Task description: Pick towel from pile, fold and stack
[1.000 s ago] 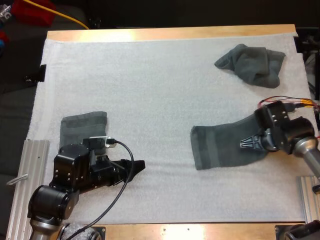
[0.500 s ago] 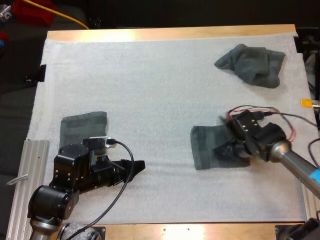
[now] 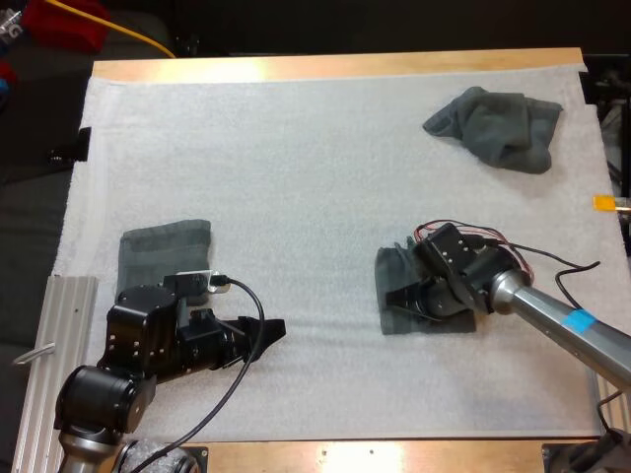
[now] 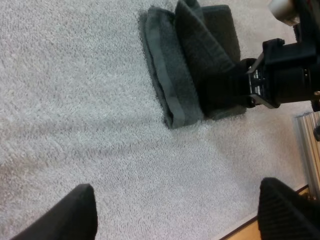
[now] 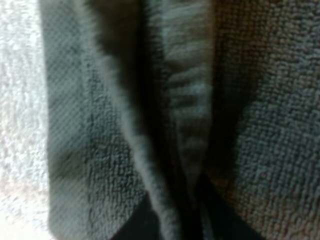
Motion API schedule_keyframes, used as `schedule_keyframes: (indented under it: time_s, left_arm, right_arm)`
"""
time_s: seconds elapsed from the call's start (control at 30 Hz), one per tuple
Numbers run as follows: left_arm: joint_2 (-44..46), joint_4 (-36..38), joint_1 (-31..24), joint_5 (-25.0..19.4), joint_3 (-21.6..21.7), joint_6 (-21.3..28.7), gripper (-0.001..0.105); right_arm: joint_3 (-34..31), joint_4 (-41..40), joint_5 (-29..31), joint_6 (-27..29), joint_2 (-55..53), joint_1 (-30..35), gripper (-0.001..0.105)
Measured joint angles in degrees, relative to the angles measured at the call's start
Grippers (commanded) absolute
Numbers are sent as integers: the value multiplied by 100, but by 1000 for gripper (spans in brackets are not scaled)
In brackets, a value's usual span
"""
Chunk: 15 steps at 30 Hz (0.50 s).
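Observation:
A dark grey-green towel point(image 3: 394, 279) lies right of the mat's centre, its right end doubled back over its left part. My right gripper point(image 3: 406, 296) is shut on that turned-over edge, low over the towel. In the right wrist view a raised fold of the towel point(image 5: 170, 125) runs into the pinch. The left wrist view has the same towel point(image 4: 172, 75) with the right gripper point(image 4: 240, 87) at its folded end. My left gripper point(image 3: 268, 330) hovers open over bare mat at the front left, fingers point(image 4: 80, 205) wide apart. Behind it lies a folded towel point(image 3: 163, 248). A crumpled towel point(image 3: 498, 126) sits far right.
A white mat point(image 3: 296, 168) covers the wooden table. Metal rails stand at the front left edge point(image 3: 54, 335) and at the front right corner. Bare mat spreads between the towels and across the far left.
My right gripper has swept left, carrying the towel's right end over the rest, so the towel is now about half as long. The left arm has not moved.

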<state>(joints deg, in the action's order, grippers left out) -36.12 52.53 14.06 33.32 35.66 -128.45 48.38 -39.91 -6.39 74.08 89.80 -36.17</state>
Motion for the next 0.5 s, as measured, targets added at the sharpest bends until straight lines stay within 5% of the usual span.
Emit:
schedule_keyframes:
  time_s: [0.1,0.33,0.5]
  left_arm:
    - [0,0,0,0,0,0,65]
    - [0,0,0,0,0,0,65]
    - [0,0,0,0,0,0,65]
  right_arm:
    - [0,61,-160,-34,68,0,11]
    - [0,358,-1021,-35,69,0,61]
    - [0,618,-1541,-35,69,0,64]
